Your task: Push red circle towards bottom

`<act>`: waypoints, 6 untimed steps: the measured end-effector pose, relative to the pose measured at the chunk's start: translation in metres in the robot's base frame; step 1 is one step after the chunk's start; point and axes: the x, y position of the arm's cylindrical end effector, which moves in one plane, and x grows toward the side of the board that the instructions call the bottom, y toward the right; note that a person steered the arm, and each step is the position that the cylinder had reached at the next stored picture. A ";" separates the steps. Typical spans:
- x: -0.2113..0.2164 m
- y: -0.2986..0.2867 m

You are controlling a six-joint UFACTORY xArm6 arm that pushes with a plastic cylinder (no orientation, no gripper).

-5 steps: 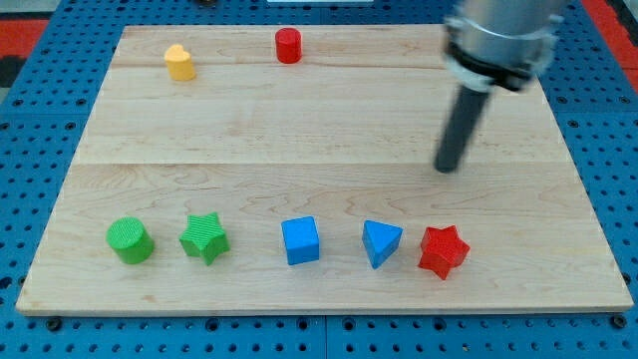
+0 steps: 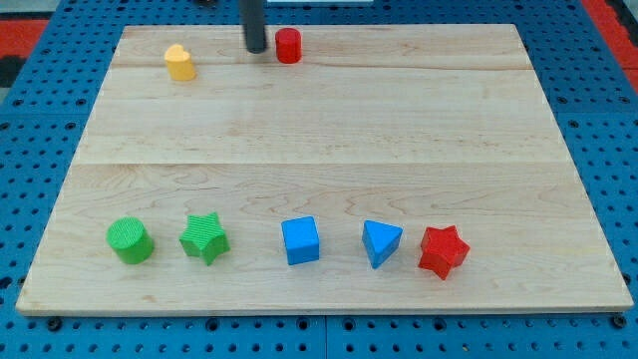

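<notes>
The red circle [image 2: 288, 45] stands near the top edge of the wooden board [image 2: 319, 130], a little left of centre. My tip [image 2: 256, 49] rests on the board just to the left of the red circle, a small gap apart from it. Only the lower part of the dark rod shows, coming down from the view's top.
A yellow block [image 2: 179, 62] sits at the top left. Along the bottom stand a green circle [image 2: 130, 240], a green star [image 2: 204, 237], a blue cube [image 2: 300, 240], a blue triangle [image 2: 381, 242] and a red star [image 2: 443, 250].
The rod has moved from the board's right side, mid height, to the top, just left of the red circle. No block has moved.
</notes>
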 end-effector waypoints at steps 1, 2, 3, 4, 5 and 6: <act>-0.013 0.042; -0.046 0.038; -0.021 0.106; 0.018 0.139; 0.052 0.141; 0.036 0.119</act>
